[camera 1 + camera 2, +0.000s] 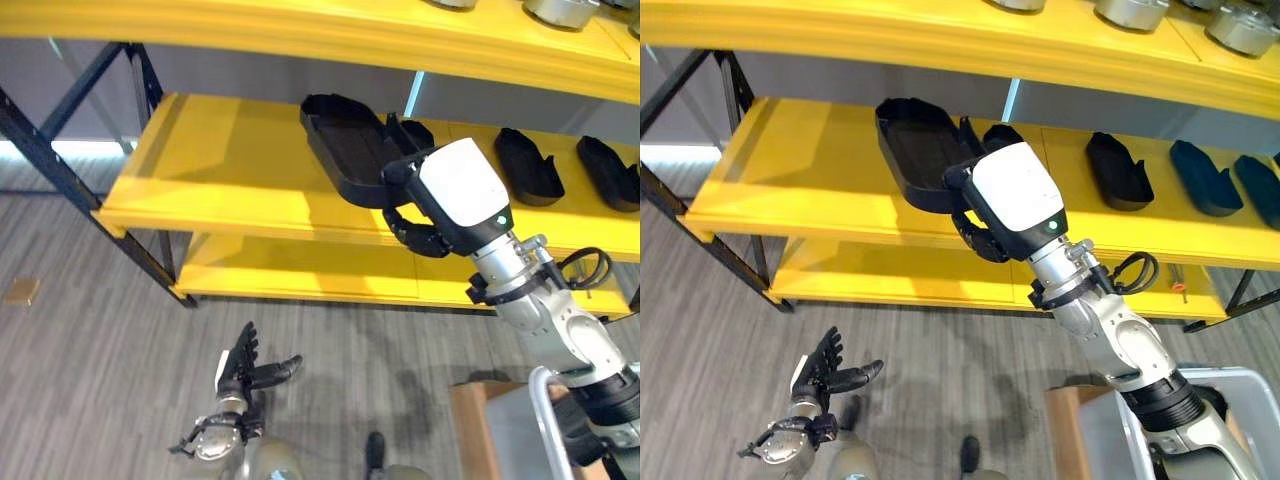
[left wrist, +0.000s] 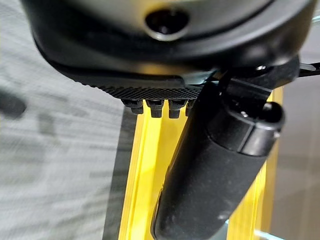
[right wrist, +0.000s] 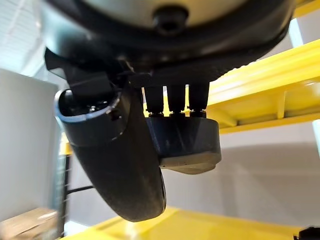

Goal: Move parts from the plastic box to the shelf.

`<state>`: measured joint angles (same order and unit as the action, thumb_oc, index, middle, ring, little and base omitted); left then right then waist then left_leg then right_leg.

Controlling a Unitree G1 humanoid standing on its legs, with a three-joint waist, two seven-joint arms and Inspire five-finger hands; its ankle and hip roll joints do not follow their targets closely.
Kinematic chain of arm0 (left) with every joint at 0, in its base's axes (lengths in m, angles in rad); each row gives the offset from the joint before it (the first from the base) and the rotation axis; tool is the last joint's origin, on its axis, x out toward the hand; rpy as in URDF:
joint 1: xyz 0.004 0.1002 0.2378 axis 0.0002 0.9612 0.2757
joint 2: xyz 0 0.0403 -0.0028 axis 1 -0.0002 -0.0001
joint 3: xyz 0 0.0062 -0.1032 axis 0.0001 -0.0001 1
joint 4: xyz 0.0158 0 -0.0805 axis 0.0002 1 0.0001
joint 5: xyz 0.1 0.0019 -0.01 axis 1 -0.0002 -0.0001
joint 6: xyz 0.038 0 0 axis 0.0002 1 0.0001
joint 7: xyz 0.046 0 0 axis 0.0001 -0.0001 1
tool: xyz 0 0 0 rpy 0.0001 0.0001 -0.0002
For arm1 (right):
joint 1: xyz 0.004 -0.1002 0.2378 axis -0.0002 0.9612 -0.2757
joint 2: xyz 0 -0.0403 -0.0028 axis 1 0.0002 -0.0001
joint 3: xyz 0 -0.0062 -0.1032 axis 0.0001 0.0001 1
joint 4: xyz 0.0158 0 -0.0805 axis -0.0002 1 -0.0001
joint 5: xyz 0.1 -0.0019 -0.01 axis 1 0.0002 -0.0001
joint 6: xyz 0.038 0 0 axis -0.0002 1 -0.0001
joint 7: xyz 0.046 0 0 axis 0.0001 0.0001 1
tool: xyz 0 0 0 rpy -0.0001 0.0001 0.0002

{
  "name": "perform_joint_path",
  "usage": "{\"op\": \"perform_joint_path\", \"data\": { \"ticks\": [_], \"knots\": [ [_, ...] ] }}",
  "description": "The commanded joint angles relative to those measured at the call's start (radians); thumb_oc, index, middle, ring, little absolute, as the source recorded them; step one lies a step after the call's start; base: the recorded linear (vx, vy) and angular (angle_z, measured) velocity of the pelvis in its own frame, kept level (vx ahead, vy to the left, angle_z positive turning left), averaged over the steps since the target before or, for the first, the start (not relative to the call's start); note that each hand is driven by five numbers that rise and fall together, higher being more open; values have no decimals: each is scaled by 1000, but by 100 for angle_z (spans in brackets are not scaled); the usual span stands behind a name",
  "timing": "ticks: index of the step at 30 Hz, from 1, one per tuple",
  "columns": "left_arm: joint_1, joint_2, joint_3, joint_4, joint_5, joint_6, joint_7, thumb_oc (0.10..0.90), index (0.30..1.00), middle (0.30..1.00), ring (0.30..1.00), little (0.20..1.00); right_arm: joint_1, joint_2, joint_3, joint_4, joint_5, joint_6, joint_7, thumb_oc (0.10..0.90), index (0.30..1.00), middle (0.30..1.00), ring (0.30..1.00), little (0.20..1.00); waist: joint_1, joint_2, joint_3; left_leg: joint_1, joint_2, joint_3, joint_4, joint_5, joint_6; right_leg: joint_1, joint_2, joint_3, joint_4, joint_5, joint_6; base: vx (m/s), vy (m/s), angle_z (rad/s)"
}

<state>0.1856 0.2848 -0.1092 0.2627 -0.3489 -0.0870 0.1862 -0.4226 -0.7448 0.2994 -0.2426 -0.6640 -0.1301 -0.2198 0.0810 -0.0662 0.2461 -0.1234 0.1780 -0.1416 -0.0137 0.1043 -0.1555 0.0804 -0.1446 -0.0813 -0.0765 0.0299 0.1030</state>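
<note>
A large black moulded part [image 1: 345, 145] is held tilted above the middle yellow shelf board [image 1: 220, 170], its near end sticking out past the front edge. My right hand [image 1: 418, 234] reaches up from the lower right, with its fingers curled on that near end. In the right wrist view the thumb [image 3: 125, 165] and the fingers pinch the part's black edge [image 3: 187, 140]. Low down at the left, over the floor, my left hand [image 1: 245, 365] hangs open with straight fingers and holds nothing.
At least three more dark parts [image 1: 527, 165] [image 1: 608, 172] lie further right on the same shelf board. Metal parts [image 1: 560, 10] stand on the upper shelf. A pale plastic box [image 1: 1240, 400] and a brown carton [image 1: 470, 400] sit at the lower right. Dark shelf legs [image 1: 60, 170] stand at the left.
</note>
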Motion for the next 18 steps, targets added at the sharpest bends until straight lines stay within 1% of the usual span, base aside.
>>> {"op": "perform_joint_path", "data": {
  "ticks": [1, 3, 4, 5, 6, 7, 12, 18],
  "knots": [
    [-2, 78, 9, -126, 4, -95, -7, 900, 1000, 1000, 1000, 1000, -110, 34, -90, -59, 28, -11, -98, 400, 300, 300, 300, 300, 33, -19, -154, -20, -34, 46, 7, 19, 73, -8, -28, -11, 106, -58, 31, 134, 205, 17],
    [-11, 96, 5, -127, 4, -97, -8, 900, 1000, 1000, 1000, 1000, -121, 61, -71, -28, 31, 2, -90, 400, 300, 300, 300, 300, 42, -28, -158, -33, -66, 72, 32, -6, 91, -11, -60, -13, 102, -42, 48, 157, 243, 9],
    [-19, 109, -2, -140, 2, -97, -6, 900, 1000, 1000, 1000, 1000, -148, 81, -51, 6, 45, 18, -83, 400, 300, 300, 300, 300, 52, -32, -162, -48, -89, 80, 48, -27, 105, -16, -91, -31, 90, -22, 67, 150, 249, 7],
    [-21, 110, -5, -139, -1, -96, -4, 900, 1000, 1000, 1000, 1000, -166, 93, -38, 21, 52, 21, -83, 400, 300, 300, 300, 300, 55, -33, -162, -53, -98, 84, 52, -33, 112, -20, -98, -32, 84, -15, 73, 113, 190, 10],
    [-22, 110, -4, -139, -2, -96, -4, 900, 1000, 1000, 1000, 1000, -169, 94, -36, 23, 52, 21, -84, 400, 300, 300, 300, 300, 54, -34, -163, -55, -99, 85, 53, -34, 113, -21, -99, -31, 83, -14, 74, 72, 68, 6],
    [-20, 110, -7, -140, -6, -97, -2, 900, 1000, 1000, 1000, 1000, -181, 103, -26, 37, 58, 27, -79, 400, 300, 300, 300, 300, 58, -36, -165, -50, -103, 88, 50, -47, 115, -19, -105, -33, 79, -16, 76, 74, 57, 3],
    [-8, 120, -11, -158, -28, -100, -10, 900, 1000, 1000, 1000, 1000, -270, 121, 31, 139, 81, 55, -73, 400, 300, 300, 300, 300, 77, -41, -160, -69, -124, 100, 49, -56, 125, -32, -132, -47, 53, 20, 92, 46, 76, -2],
    [-5, 135, -8, -173, -46, -109, -4, 900, 1000, 1000, 1000, 1000, -400, 150, 103, 309, 177, 77, -66, 400, 300, 300, 300, 300, 109, -44, -146, -103, -147, 95, 33, -47, 135, -61, -153, -61, 20, 64, 106, -11, 42, -3]
  ]
}}
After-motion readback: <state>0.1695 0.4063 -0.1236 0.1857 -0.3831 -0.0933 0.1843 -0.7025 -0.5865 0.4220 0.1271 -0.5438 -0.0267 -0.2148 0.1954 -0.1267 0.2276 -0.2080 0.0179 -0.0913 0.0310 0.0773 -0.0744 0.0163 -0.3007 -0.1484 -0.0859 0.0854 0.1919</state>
